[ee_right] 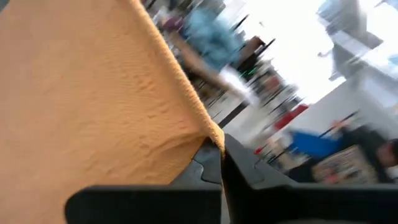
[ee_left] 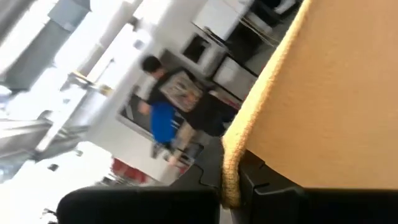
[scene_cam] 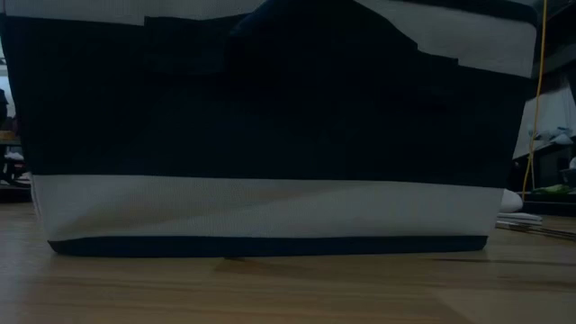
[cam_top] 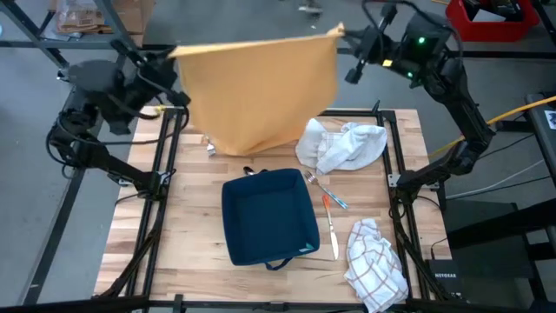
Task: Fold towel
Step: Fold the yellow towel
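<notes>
Hanging between the two arms above the far half of the counter [cam_top: 174, 252], the orange towel [cam_top: 261, 91] is stretched by its top edge and drapes down in a loose sheet, its lower hem sagging toward the boards near the dark blue bin [cam_top: 268, 217]. On the left, the left pincer [cam_top: 174, 63] is pressed together on one upper corner; its wrist view shows the hem [ee_left: 233, 168] nipped right at the fingers. Across the span, the cloth reads as light, soft and limp (no stiffness at all, judging by the curved lower edge), with a nubbly weave that should give good friction. On the right, the right pincer [cam_top: 346, 35] pinches the other upper corner, the stitched edge [ee_right: 211, 134] caught between its tips. Corners are the sensible hold: the thicker hem resists slipping, and keeping both level should let the sheet lay flat. A crumpled white cloth [cam_top: 343, 143] and a checked cloth [cam_top: 375, 261] lie nearby and could snag.
</notes>
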### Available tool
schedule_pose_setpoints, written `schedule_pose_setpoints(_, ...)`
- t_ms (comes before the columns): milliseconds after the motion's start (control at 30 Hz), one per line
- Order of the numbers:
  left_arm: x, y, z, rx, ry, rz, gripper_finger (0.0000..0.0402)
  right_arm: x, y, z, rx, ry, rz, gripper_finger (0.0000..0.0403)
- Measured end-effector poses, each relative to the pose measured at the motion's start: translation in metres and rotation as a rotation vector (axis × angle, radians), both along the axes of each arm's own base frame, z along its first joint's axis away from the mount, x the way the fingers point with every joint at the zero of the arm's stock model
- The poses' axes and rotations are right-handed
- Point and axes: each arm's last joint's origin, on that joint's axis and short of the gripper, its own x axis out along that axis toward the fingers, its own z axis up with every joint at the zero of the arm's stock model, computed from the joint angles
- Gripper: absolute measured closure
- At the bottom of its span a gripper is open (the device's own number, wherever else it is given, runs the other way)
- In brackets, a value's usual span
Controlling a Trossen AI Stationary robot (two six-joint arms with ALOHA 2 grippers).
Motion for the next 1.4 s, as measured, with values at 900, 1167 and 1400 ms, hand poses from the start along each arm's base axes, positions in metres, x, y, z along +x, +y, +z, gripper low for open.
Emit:
schedule_pose_setpoints(900, -0.037, 0.025, 0.059, 0.439, -0.104, 0.196, 0.0402, 0.032, -0.069, 0.011, -0.451, -0.166, -0.1, 0.0402)
schedule_pose_setpoints(1167, -0.037, 0.028, 0.059, 0.452, -0.039, 0.226, 0.0402, 0.029, -0.071, 0.011, -0.497, -0.113, -0.144, 0.0402)
schedule_pose_setpoints(1400, -0.037, 0.028, 0.059, 0.47, -0.02, 0.221, 0.0402, 0.03, -0.073, 0.011, -0.541, -0.079, -0.161, 0.0402)
